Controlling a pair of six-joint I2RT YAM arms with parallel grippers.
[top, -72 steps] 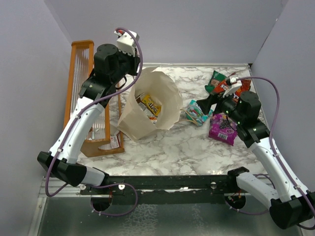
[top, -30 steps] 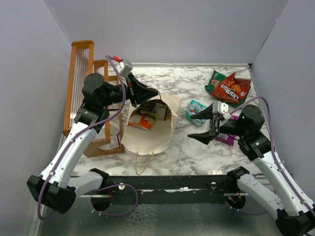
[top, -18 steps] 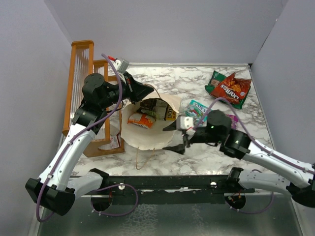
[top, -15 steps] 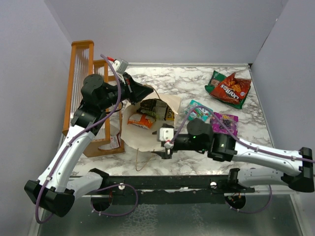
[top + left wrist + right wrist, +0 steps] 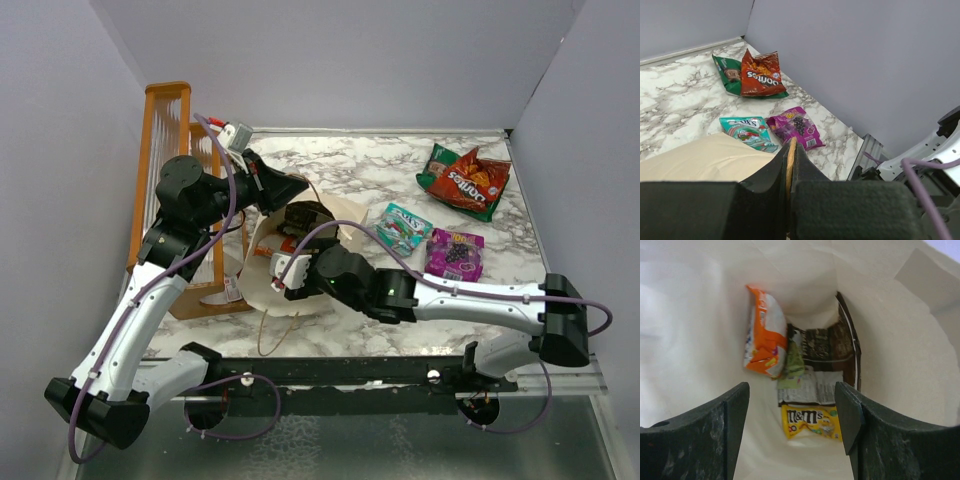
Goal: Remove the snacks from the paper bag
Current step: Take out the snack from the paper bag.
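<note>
The cream paper bag (image 5: 345, 212) lies on its side with its mouth toward me. My left gripper (image 5: 298, 185) is shut on its thin tan handle (image 5: 790, 152) and holds the upper rim up. My right gripper (image 5: 282, 264) is open at the bag's mouth, and its wrist view looks straight inside. On the bag's inner wall (image 5: 695, 325) lie an orange packet (image 5: 764, 332), a brown chip bag (image 5: 822, 352) and a yellow candy pack (image 5: 812, 421), all ahead of the open right gripper (image 5: 791, 390). Out on the table lie a red chip bag (image 5: 468, 182), a teal-pink packet (image 5: 403, 228) and a purple pouch (image 5: 455, 252).
An orange-framed wooden rack (image 5: 165, 150) stands at the left, just behind my left arm. A green chip bag (image 5: 727, 75) lies partly under the red one at the back right. Purple walls close in the marble table (image 5: 370, 165) on three sides.
My right arm has swung from the right side of the table across to the bag, and its open fingers now point into the mouth. The left gripper kept hold of the handle.
</note>
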